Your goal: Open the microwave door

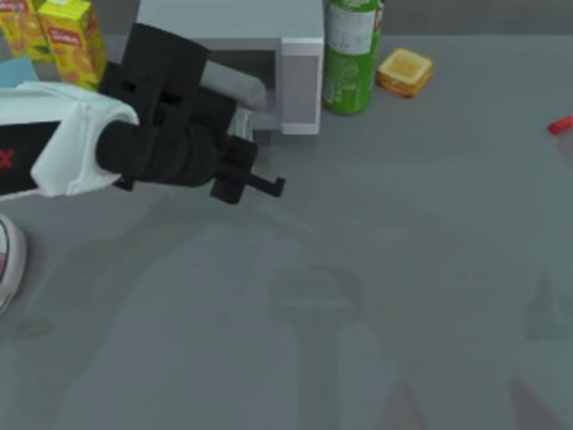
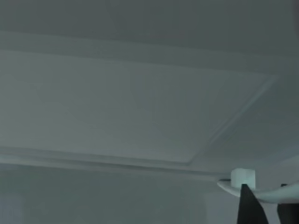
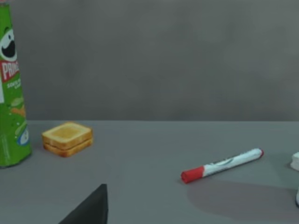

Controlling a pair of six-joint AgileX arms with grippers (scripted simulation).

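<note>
The light-grey microwave (image 1: 233,18) stands at the back of the table, its grey control panel strip (image 1: 302,85) on the right of its front. The microwave door (image 1: 243,121) is swung partly out, and the cavity shows beside the panel. My left arm reaches over it, with the left gripper (image 1: 251,157) at the door's free edge. In the left wrist view the door window (image 2: 121,107) fills the picture, and the left gripper (image 2: 268,198) is shut on the white handle (image 2: 243,177). Of the right gripper only one dark fingertip (image 3: 96,205) shows, low over bare table.
A tall green can (image 1: 351,54) stands right beside the microwave, with a toast sandwich (image 1: 405,72) further right. A red-capped marker (image 1: 560,124) lies at the right edge. Yellow juice cartons (image 1: 67,36) stand at the back left, and a white dish (image 1: 7,260) sits at the left edge.
</note>
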